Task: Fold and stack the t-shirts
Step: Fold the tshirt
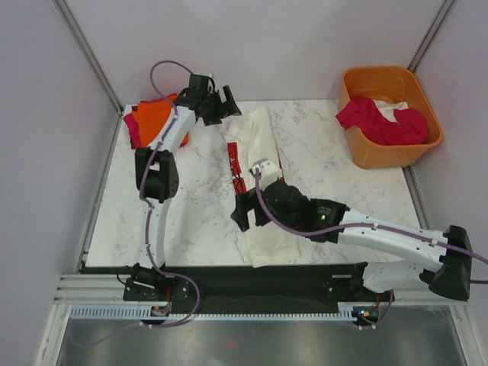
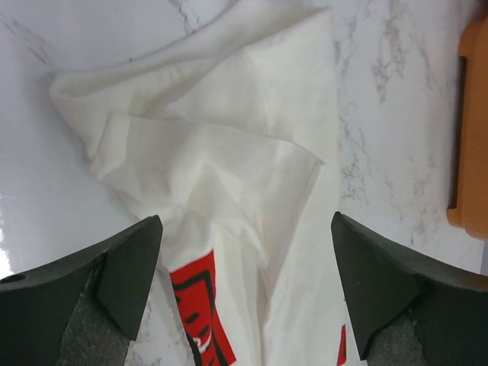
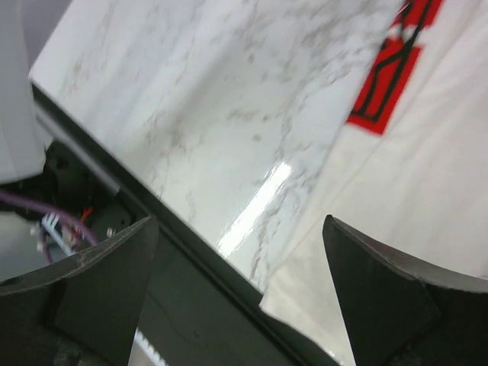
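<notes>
A white t-shirt with a red logo panel lies as a long, narrow, folded strip from the table's back to its front edge. My left gripper hovers open at its far end; in the left wrist view the rumpled white cloth and logo lie below the spread jaws, which hold nothing. My right gripper is open at the strip's left side, around the middle of its length, also holding nothing. An orange tee lies on a magenta-red one at the back left.
An orange plastic tub stands at the back right, holding a magenta-red tee and white cloth; its edge shows in the left wrist view. The black front rail shows in the right wrist view.
</notes>
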